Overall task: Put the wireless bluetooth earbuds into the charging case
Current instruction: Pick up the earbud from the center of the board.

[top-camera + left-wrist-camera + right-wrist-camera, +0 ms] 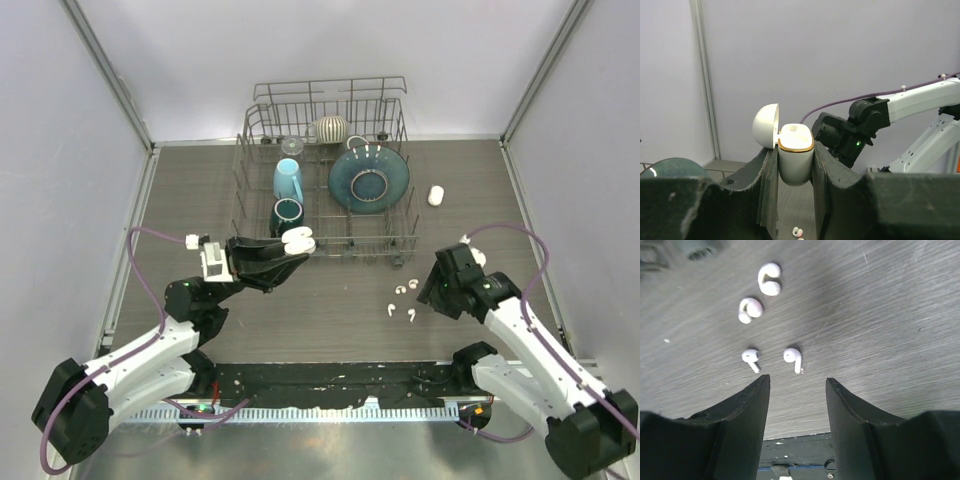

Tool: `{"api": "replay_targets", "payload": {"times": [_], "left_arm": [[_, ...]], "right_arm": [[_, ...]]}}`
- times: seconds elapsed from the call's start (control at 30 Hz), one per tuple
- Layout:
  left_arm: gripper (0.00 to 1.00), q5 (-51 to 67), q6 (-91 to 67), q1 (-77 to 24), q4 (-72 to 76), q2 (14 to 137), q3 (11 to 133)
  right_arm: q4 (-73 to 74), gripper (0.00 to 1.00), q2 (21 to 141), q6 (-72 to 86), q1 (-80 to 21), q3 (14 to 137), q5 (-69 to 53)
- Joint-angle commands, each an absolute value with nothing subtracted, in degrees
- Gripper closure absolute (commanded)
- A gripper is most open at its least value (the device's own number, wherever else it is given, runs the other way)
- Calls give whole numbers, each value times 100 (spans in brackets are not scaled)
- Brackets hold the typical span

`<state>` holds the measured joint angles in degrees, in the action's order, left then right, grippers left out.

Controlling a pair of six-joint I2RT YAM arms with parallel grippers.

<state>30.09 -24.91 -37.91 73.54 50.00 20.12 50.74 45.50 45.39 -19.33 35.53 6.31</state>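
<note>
Earbuds (793, 358) glossy white, two stemmed, two curled, on grey woodgrain surface (890, 315). Our right hand (797, 385) parted, holding nothing. Our left hand (795, 155) clamps rounded white case (795, 167), lid (765, 126) up.

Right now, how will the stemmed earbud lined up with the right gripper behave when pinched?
Likely slippery: the stemmed earbud looks glossy, rounded, so it may squirt out of the right gripper. Probably very light: it is tiny beside that gripper, so a nudge could skid it.
</note>
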Motion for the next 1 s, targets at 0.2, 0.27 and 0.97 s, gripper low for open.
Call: {"api": "replay_targets", "payload": {"times": [0.2,0.27,0.97], "left_arm": [[100,3015,-2382,-3779,7664,5098,1934],[100,3006,-2382,-3788,7655,5106,1934],[100,3023,-2408,-3788,7673,5221,1995]], "right_arm": [[4518,47,5449,5186,-3129,3480,1863],[4291,47,5545,5116,-3129,3445,1855],[3279,55,6003,4658,-3129,2883,1380]]}}
